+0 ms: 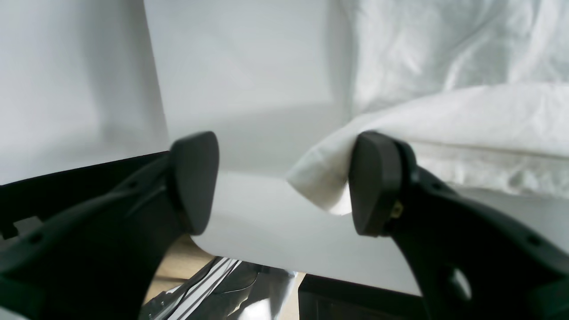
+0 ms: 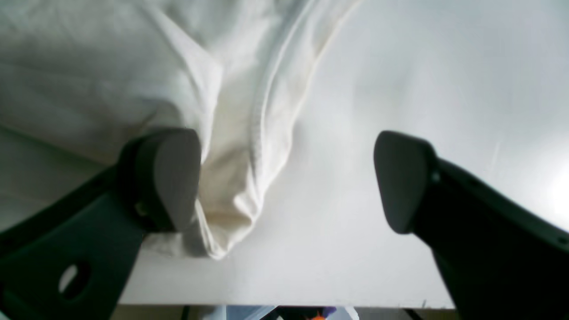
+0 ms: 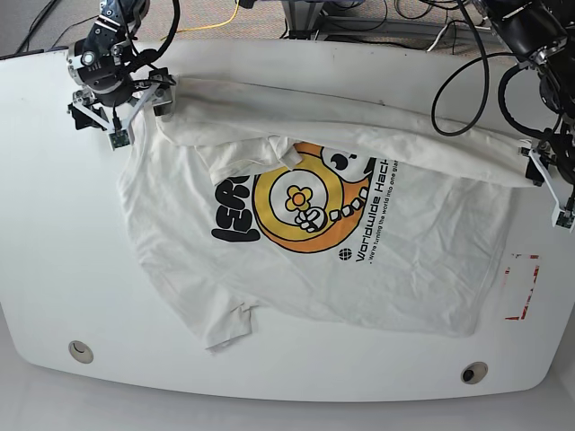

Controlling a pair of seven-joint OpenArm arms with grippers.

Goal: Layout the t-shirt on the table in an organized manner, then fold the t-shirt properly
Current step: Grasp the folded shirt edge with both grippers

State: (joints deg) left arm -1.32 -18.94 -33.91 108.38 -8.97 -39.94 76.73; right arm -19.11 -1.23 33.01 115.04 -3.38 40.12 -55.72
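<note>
The white t-shirt [image 3: 377,242] lies spread on the table [image 3: 54,224], print side up, with its far edge folded over in a long band. At the band's left end stands my right gripper [image 3: 119,101]. In the right wrist view it [image 2: 286,178] is open, and a bunched shirt corner [image 2: 231,186] rests against its left finger [image 2: 173,178], partly inside the gap. My left gripper [image 3: 544,171] is at the band's right end. It [image 1: 284,182] is open too, and a shirt corner [image 1: 320,178] touches its right finger [image 1: 375,182].
A red-outlined mark [image 3: 523,287] sits near the table's right edge, beside the shirt's hem. Two round holes [image 3: 80,349] [image 3: 473,371] lie along the front edge. Black cables [image 3: 467,72] loop over the far right corner. Both wrist views show the table edge close below the fingers.
</note>
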